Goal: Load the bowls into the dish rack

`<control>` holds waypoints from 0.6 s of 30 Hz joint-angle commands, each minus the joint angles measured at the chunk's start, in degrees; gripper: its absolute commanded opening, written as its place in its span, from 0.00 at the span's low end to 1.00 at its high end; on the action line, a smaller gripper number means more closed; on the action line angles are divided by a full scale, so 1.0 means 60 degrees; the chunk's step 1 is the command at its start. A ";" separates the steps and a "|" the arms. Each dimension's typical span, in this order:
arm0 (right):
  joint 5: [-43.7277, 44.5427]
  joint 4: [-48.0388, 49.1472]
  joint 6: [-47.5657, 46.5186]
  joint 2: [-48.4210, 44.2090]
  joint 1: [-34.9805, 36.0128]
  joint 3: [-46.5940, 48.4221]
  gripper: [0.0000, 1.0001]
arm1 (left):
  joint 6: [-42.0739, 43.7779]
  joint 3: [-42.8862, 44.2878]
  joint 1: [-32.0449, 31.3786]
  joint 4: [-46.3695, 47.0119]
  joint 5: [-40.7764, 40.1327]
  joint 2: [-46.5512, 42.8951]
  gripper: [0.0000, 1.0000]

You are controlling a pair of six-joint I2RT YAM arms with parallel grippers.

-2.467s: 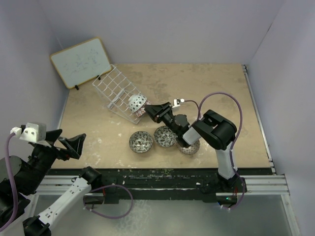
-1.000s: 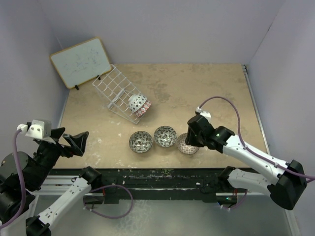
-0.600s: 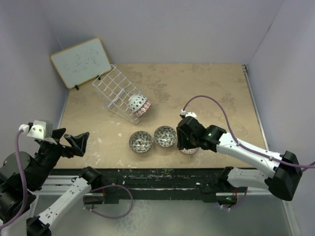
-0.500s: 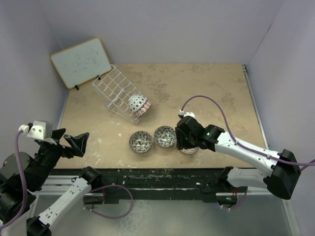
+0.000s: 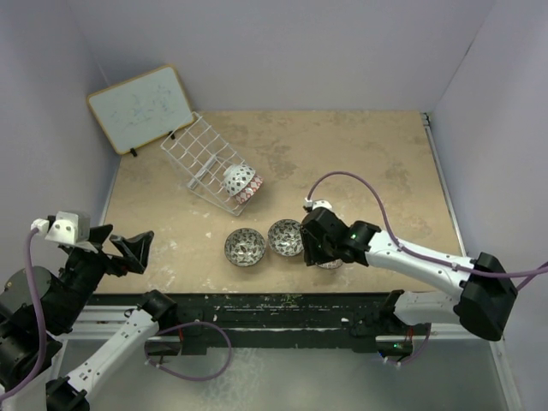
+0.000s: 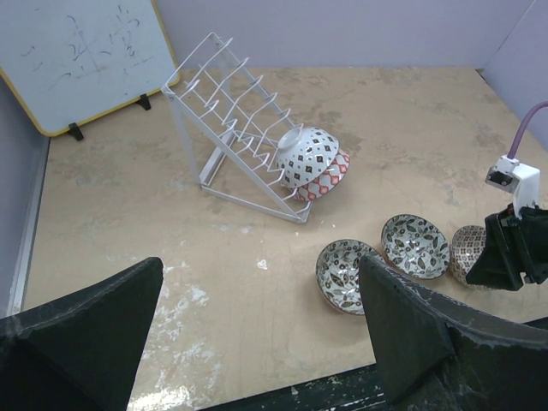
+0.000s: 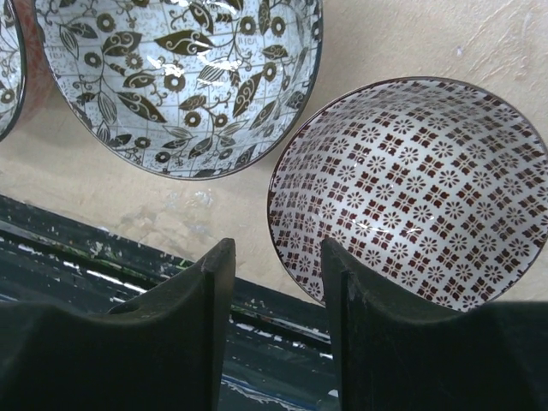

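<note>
The white wire dish rack stands tilted at the back left, with two bowls nested at its near end; both also show in the left wrist view. Three bowls sit near the front edge: two grey-white leaf-patterned bowls and a reddish-brown patterned bowl. My right gripper is open, low over that bowl's near-left rim, one finger inside the rim and one outside. In the top view the right gripper mostly hides it. My left gripper is open and empty, raised at the front left.
A wood-framed whiteboard leans on the back-left wall behind the rack. The table's black front rail runs just below the three bowls. Purple walls close the left, back and right sides.
My right gripper left the rack, swung out to the right, then came back left and down onto the reddish-brown bowl. The left arm has barely moved.
</note>
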 commanded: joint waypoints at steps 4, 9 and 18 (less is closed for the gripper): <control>0.0848 -0.0241 0.0371 0.0624 0.0512 0.0075 0.46 | -0.0096 -0.0029 -0.0026 0.0043 -0.0178 -0.0108 0.99; 0.1376 -0.0675 0.0765 0.0994 0.0654 0.0230 0.40 | -0.0079 -0.0008 -0.0026 0.0027 -0.0217 -0.0195 0.99; 0.2268 -0.1467 0.1144 0.1073 0.0761 0.0586 0.00 | -0.0051 -0.0023 -0.0026 0.0056 -0.0237 -0.0194 0.99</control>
